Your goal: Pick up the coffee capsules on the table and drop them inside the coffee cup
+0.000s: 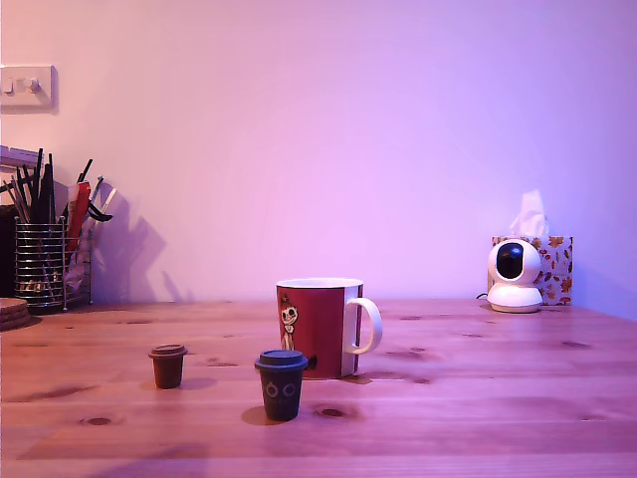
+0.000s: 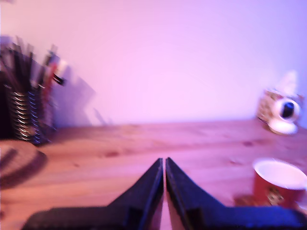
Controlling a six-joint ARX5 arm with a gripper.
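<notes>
Two coffee capsules stand upright on the wooden table in the exterior view: a brown one and, nearer the camera, a dark grey-green one with circle marks. Just behind the dark capsule stands the red coffee cup, its white handle turned to the exterior view's right and a pale cartoon figure on its side. The arm does not show in the exterior view. In the blurred wrist view my gripper is shut, its dark fingers meeting at the tips with nothing between them. The cup shows there with its white inside; no capsule does.
A wire utensil holder full of dark tools stands at the back on the exterior view's left, with round coasters beside it. A small white camera and a patterned tissue box sit at the back right. A wall switch is high up.
</notes>
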